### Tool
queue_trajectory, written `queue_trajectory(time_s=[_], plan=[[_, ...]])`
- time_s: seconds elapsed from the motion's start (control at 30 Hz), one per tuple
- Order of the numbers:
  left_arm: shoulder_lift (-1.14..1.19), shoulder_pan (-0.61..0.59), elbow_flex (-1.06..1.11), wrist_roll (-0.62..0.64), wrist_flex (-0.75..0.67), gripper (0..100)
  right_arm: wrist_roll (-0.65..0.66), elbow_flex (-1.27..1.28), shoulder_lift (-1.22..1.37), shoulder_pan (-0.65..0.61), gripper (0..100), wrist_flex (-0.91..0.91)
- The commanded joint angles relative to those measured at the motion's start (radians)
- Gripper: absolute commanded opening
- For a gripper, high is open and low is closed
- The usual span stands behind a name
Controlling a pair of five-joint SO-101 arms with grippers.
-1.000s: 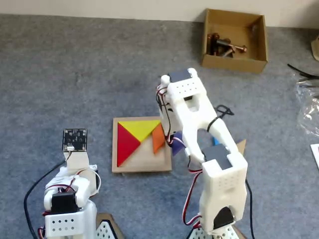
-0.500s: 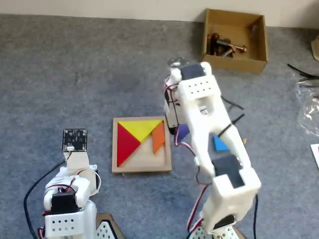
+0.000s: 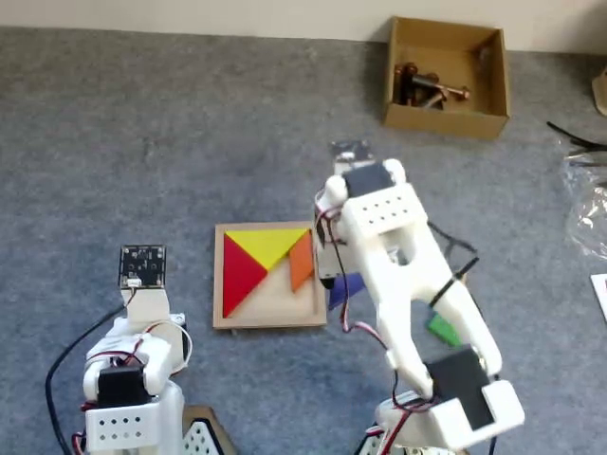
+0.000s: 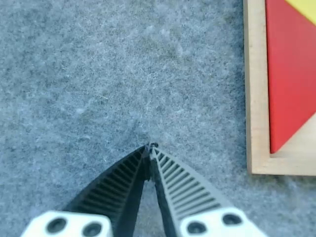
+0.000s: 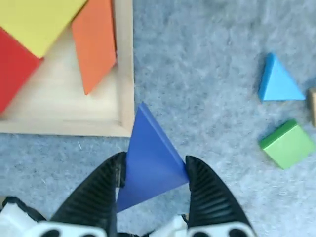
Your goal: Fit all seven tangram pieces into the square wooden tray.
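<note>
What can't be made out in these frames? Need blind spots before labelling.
High view: the right arm covers most of the dark blue triangle and part of the green square.
Right wrist view: frame edge cuts off a tan piece; shape unclear.
Right wrist view: right hand grips the triangle; lifted or resting, cannot tell.
High view: cardboard box contents too small.

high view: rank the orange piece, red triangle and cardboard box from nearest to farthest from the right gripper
1. the orange piece, at the right edge of the wooden tray, beside the right gripper
2. the red triangle, on the tray's left side
3. the cardboard box, far back on the right
</note>
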Motion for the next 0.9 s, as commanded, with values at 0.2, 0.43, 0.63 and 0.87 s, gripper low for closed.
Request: queue_trajectory(time_s=[0.2,0.43,0.63,0.87], plan=[[0.007,-0.008,0.021,0.002,0.008,0,-0.149,0.306,-0.209,-0.038,0.5,-0.332],[0.007,-0.008,0.021,0.002,0.008,0,-0.192,0.492,-0.298,-0.036,0.5,-0.539],[0.007,-0.008,0.021,0.002,0.008,0,-0.19,0.539,-0.309,-0.038,0.5,-0.527],[0.007,-0.008,0.021,0.002,0.008,0,-0.199,0.53,-0.3,-0.038,0.5,-0.501]])
